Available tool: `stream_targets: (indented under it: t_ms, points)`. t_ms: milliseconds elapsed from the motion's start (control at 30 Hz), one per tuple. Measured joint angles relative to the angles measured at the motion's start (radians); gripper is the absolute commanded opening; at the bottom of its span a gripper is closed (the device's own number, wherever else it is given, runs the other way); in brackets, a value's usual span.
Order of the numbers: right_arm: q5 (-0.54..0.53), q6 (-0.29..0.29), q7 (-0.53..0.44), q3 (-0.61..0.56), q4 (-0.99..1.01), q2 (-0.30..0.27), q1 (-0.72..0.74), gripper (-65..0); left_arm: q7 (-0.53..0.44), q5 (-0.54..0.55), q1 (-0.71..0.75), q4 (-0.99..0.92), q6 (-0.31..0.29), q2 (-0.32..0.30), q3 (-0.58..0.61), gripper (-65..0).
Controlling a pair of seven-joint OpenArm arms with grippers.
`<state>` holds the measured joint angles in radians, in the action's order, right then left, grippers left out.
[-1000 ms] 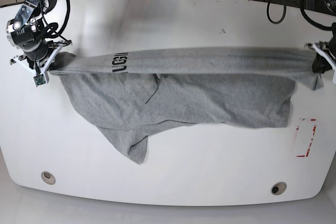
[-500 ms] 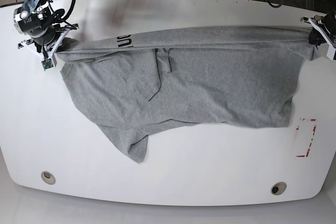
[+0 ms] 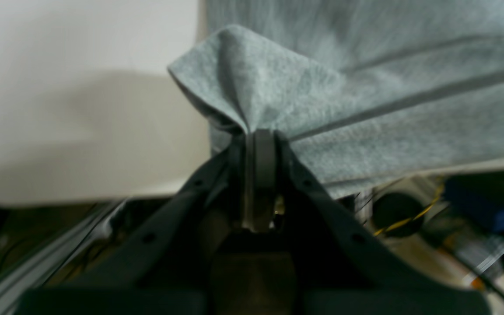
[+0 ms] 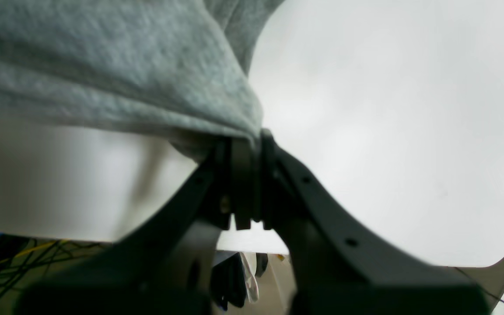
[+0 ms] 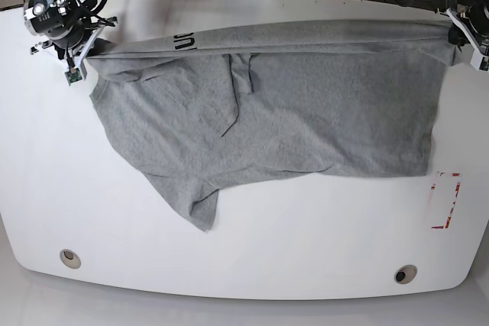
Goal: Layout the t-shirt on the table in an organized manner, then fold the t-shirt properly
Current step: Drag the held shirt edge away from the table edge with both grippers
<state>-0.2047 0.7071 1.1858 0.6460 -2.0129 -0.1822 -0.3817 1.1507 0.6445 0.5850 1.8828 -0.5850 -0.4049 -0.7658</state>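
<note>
Base view, t-shirt (image 5: 290, 104) stretched between end effectors

A glossy white bench (image 5: 306, 265) with rounded corners fills the frame. A grey shirt (image 5: 290, 120) lies spread across its upper middle. Two round grommets (image 5: 70, 258) sit near the bottom edge, a red-and-white mark (image 5: 445, 200) at lower right

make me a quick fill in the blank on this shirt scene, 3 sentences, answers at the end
1. Both grippers are shut on the ____-coloured t-shirt.
2. The small red-and-white mark on the table lies nearer the ____ gripper than the right gripper.
3. The t-shirt's lettering is ____ in colour.

Missing words: grey; left; black
</note>
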Motion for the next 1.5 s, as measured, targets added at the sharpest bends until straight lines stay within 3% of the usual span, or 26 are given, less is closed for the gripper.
stream_targets:
  t_ms: [467,567,633,733,900,1033,1367,1500]
  points:
    - [-0.003,0.000,-0.003,-0.004,0.003,0.002,-0.052,-62.3,-0.004,-0.086,0.002,-0.001,-0.002,0.014,0.030,-63.9]
    - [0.016,-0.001,-0.002,-0.027,0.003,-0.002,-0.064,-50.9,-0.001,-0.091,0.002,-0.001,-0.002,0.014,0.065,-55.3]
    - [0.018,-0.005,-0.001,-0.048,0.003,-0.008,-0.075,-37.7,0.000,-0.090,0.002,-0.001,-0.002,0.014,0.076,-47.1]
    - [0.018,-0.004,-0.001,-0.065,0.003,-0.010,-0.090,-23.3,0.000,-0.097,0.003,-0.001,0.001,0.013,0.075,-36.4]
    - [0.018,-0.007,0.004,-0.068,0.003,-0.009,-0.099,-9.2,0.000,-0.101,0.019,-0.001,0.001,0.009,0.075,-20.6]
    - [0.017,-0.007,0.000,-0.070,0.003,-0.009,-0.112,-7.6,0.002,-0.102,0.032,-0.001,0.001,0.011,0.072,-14.2]
    - [0.014,-0.007,-0.002,-0.067,0.002,-0.012,-0.148,-8.4,0.003,-0.084,0.032,0.000,-0.002,-0.010,0.038,-13.7]
    - [0.017,-0.007,0.003,-0.030,0.003,-0.015,-0.146,-11.1,0.000,-0.067,0.024,0.002,-0.077,-0.026,-0.034,-13.7]
